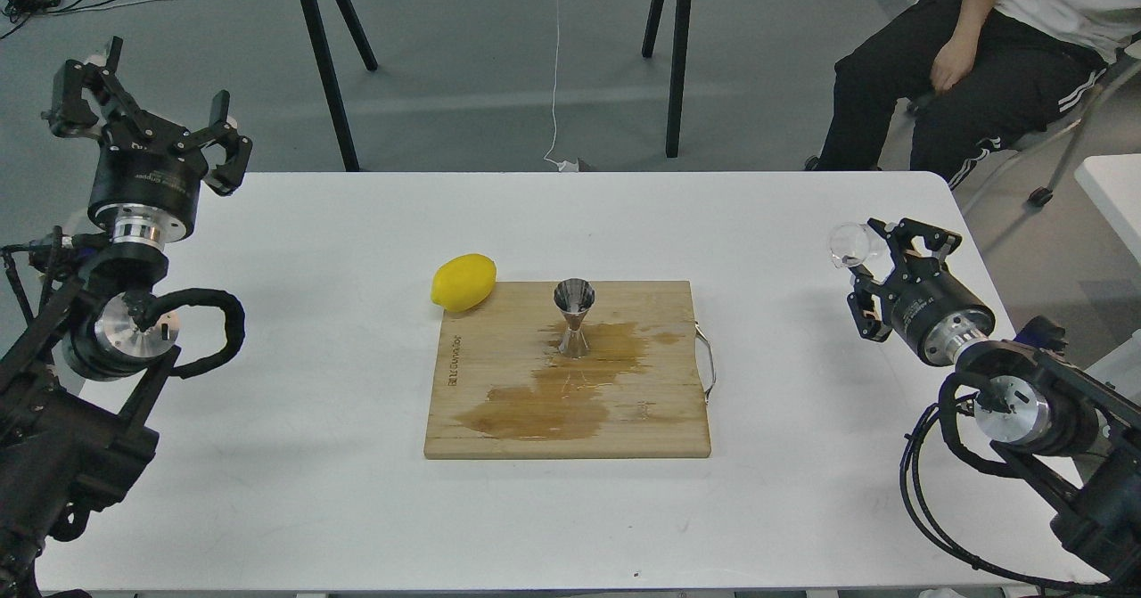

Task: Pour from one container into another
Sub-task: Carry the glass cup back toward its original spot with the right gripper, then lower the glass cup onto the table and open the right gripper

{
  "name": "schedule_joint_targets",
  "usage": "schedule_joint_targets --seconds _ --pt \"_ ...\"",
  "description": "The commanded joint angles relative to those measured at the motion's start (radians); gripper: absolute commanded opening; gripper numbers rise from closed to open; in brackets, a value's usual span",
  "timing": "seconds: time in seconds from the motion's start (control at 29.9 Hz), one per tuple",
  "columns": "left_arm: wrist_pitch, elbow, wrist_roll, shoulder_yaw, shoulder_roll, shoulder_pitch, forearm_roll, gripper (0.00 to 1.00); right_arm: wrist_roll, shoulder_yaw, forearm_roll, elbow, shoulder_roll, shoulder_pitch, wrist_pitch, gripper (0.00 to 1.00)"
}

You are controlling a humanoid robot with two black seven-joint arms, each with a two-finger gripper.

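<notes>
While the glass cup (849, 245) sat clamped in your right gripper (878, 255) out over the table's right side, tipped well over with its mouth turned up and toward the left, the jigger (574, 317) it had to fill stood upright on the cutting board (499, 429), well apart from it and to the cup's left. That leftward gap was the whole matter: your right arm was the nearer one by far, since it already carried the cup, and I judged the coming move to be a sideways carry across bare table until the cup's lip hung above the jigger's open upper cone. You had a narrow target, tall on a thin waist, so a nudge could have toppled it. A dark wet stain (553, 397) spread over the board around and in front of the jigger's foot. I could not tell whether any liquid was left in the cup. The lemon (463, 282) lay touching the board's far left corner. Your left gripper (160, 103) hung raised at the table's far left, fingers spread apart and holding nothing.
</notes>
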Motion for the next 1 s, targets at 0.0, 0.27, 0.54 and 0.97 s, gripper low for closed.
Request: schedule_joint_targets --seconds 0.0,0.27,0.54,0.97 --pt "0.0 0.0 0.0 0.002 -0.007 0.003 0.0 1.0 -0.012 0.01 0.176 -0.051 0.003 -0.012 0.065 0.43" --pt "-0.003 0.002 0.002 0.011 0.002 0.006 0.0 1.0 -0.165 0.011 0.529 -0.267 0.021 -0.018 0.319 0.45" --pt "0.002 0.003 0.003 0.016 -0.007 0.006 0.007 1.0 -0.233 0.069 0.589 -0.418 0.136 -0.023 0.42 0.45" --pt "0.003 0.002 0.002 0.014 0.007 0.008 0.005 1.0 -0.279 0.163 0.589 -0.508 0.222 -0.02 0.422 0.5"
